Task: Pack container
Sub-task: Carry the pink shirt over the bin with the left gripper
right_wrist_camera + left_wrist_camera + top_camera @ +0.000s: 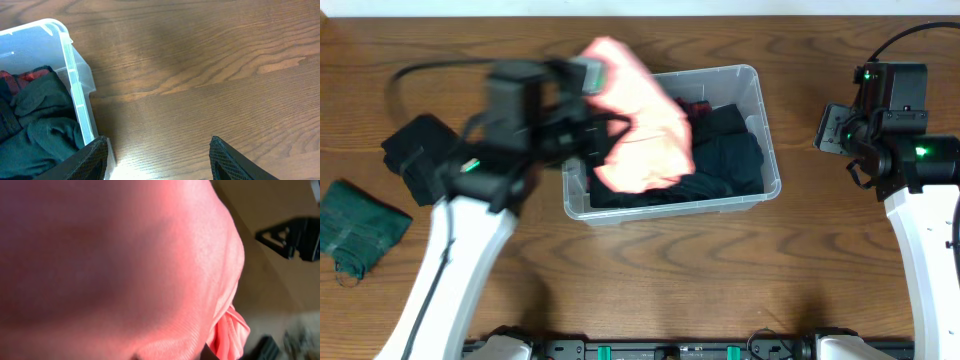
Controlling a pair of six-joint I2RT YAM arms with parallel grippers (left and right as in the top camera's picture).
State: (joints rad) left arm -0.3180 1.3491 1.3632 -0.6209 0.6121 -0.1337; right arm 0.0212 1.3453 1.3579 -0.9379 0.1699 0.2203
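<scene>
Pink cloth (pixel 640 120) lifted over the left end of the container (pixel 772 160)

The left gripper (pixel 582 135), blurred, grasps the cloth above the left part of the container. The container sits mid-table, part filled with dark clothes (pixel 725 160). The right gripper (pixel 160 165) hangs empty, its fingers partly open, just beside the right wall, with the wooden table (pixel 225 75) under it.

You have no text, number, brand or sign that can be read in any of the three views. The container (pixel 710 72) shows no legible marking on its clear walls, and the pink cloth (pixel 640 120) is plain; the left arm is motion-blurred.
</scene>
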